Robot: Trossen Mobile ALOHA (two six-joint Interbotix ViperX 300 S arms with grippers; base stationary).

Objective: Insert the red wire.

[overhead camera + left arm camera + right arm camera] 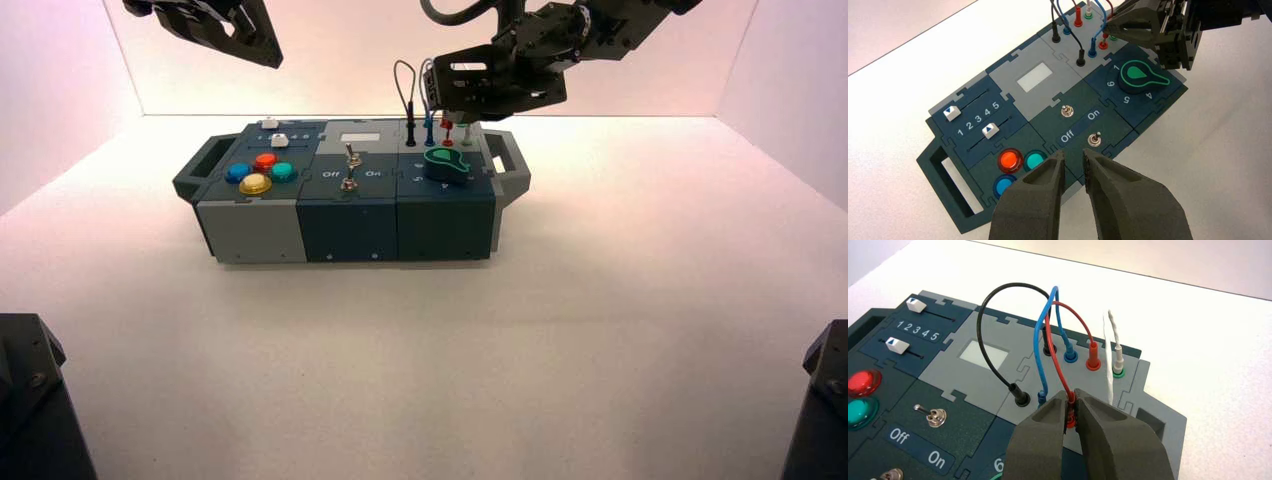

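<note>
Hiding much of near red plug [1071,398], right gripper [1072,394] works over box's far right part; in high view it partly covers wires. Jaws pinched nearly shut on that plug, at near red socket [1070,423]; whether fully seated, cannot tell. Red wire [1060,371] loops to far red plug [1093,355], standing in far red socket. Left gripper [1074,151] waits off box's left side, slightly parted, holding nothing. Left wrist view shows green-marked knob [1136,75] whole; right wrist view barely catches its edge.
</note>
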